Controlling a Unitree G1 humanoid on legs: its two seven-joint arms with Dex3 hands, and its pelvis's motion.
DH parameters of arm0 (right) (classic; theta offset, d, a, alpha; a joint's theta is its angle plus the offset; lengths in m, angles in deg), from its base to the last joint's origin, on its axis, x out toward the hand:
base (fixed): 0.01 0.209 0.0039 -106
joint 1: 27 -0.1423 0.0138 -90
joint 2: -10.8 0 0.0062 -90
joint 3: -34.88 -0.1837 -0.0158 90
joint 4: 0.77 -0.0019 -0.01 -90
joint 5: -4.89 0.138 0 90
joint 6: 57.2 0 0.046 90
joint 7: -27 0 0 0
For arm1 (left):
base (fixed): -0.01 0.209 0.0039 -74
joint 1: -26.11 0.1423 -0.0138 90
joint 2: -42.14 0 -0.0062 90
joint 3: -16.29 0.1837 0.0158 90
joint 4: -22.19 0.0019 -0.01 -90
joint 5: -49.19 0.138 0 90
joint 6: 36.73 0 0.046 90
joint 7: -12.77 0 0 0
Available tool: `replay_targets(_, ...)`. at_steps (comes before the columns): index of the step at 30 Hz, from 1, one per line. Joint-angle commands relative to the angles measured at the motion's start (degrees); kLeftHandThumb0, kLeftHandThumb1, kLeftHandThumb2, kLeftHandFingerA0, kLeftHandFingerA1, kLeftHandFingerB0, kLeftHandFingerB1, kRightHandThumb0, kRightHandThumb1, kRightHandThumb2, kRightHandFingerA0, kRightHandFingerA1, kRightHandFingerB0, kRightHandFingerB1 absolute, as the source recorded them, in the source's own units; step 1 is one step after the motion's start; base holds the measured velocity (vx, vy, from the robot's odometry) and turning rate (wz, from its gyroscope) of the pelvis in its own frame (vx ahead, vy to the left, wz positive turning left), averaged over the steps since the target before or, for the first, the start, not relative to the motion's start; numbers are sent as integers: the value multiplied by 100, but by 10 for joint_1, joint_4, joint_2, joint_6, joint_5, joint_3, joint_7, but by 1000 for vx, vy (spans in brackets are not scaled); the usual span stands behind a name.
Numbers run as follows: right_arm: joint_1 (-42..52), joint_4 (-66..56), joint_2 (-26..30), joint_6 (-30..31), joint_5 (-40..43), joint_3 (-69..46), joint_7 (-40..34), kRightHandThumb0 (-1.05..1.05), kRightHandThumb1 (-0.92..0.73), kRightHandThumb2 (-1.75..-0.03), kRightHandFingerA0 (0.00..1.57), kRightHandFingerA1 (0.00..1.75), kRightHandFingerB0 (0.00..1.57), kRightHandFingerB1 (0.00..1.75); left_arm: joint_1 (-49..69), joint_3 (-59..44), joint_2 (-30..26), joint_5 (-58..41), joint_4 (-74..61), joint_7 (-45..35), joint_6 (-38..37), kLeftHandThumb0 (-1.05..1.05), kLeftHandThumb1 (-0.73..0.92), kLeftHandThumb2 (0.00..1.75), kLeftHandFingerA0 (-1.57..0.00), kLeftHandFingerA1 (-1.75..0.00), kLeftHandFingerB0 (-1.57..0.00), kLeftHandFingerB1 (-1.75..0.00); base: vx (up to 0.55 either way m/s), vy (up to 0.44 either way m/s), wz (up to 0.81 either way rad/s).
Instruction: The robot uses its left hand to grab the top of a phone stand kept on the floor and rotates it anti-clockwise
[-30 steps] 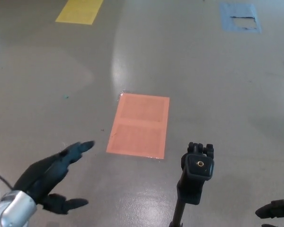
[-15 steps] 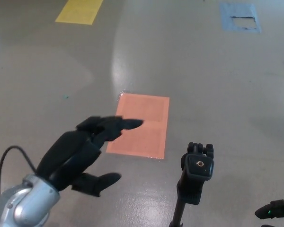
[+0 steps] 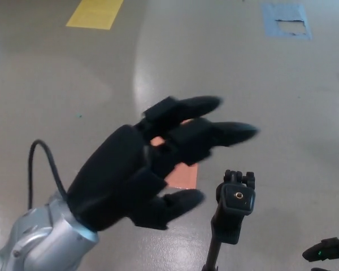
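Note:
The black phone stand (image 3: 233, 212) rises from the floor at the lower middle right, its top a black clamp head with a small brass screw hole. My left hand (image 3: 150, 166) is raised close to the camera, just left of and above the stand's top. It is open, with fingers spread toward the right and the thumb below, holding nothing and apart from the stand. Only the fingertips of my right hand (image 3: 327, 249) show at the bottom right corner, low and away from the stand.
An orange rectangular patch (image 3: 183, 169) on the grey floor lies mostly behind my left hand. A yellow patch (image 3: 96, 12) lies at the top left and a blue taped patch (image 3: 286, 21) at the top right. A black cable (image 3: 42, 164) loops from my left wrist.
My left hand has risen and swept right from the lower left corner toward the stand's top, now looming large over the orange patch. The stand and right hand have stayed put.

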Motion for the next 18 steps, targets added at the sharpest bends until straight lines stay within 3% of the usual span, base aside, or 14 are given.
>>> replay_targets(1, 0, 14, 12, -28, -3, 0, 14, -47, -75, -62, 47, 39, 37, 34, -19, 15, 12, 6, -50, -39, -8, 15, 53, 59, -11, -30, -19, -39, 0, 0, 0)
replay_targets(5, -2, 23, 13, -35, -5, 0, 16, -44, -77, -62, 46, 38, 38, 34, -24, 29, 25, 9, -46, -50, -2, 12, 50, 54, -11, -27, -17, -38, 0, 0, 0)
replay_targets(6, -3, 23, 13, -34, -4, 0, 16, -45, -76, -62, 50, 39, 37, 34, -26, 32, 28, 13, -40, -48, -7, 10, 32, 81, 0, -45, -9, -50, 0, 0, 0)
replay_targets(7, -4, 25, 13, -34, -4, -1, 17, -45, -76, -62, 50, 39, 37, 34, -27, 34, 30, 17, -36, -46, -11, 10, 32, 81, 0, -45, -9, -50, 0, 0, 0)
replay_targets(8, -4, 24, 13, -34, -2, -2, 18, -46, -75, -62, 51, 40, 38, 34, -27, 38, 34, 23, -31, -45, -15, 8, 46, 53, -13, -29, -16, -36, 0, 0, 0)
replay_targets(13, -4, 24, 13, -36, 1, -6, 25, -47, -75, -62, 51, 41, 37, 34, -29, 49, 42, 39, -18, -50, -17, 6, 46, 53, -12, -28, -16, -36, 0, 0, 0)
replay_targets(14, -4, 23, 14, -38, 2, -6, 25, -53, -62, -87, 46, 53, 33, 47, -31, 53, 43, 42, -16, -53, -16, 6, 34, 82, 0, -45, -5, -48, 0, 0, 0)
replay_targets(15, -4, 22, 15, -39, 2, -7, 26, -53, -62, -87, 46, 53, 33, 47, -33, 56, 45, 45, -13, -55, -15, 6, 34, 82, 0, -45, -5, -48, 0, 0, 0)
replay_targets(16, -4, 22, 15, -41, 0, -6, 25, -49, -74, -63, 52, 41, 36, 34, -34, 60, 47, 49, -10, -57, -14, 6, 36, 84, -1, -46, -8, -50, 0, 0, 0)
replay_targets(18, -5, 23, 16, -42, -1, -6, 23, -47, -74, -62, 54, 41, 37, 34, -35, 67, 51, 54, -6, -61, -11, 5, 35, 83, 0, -44, -7, -49, 0, 0, 0)
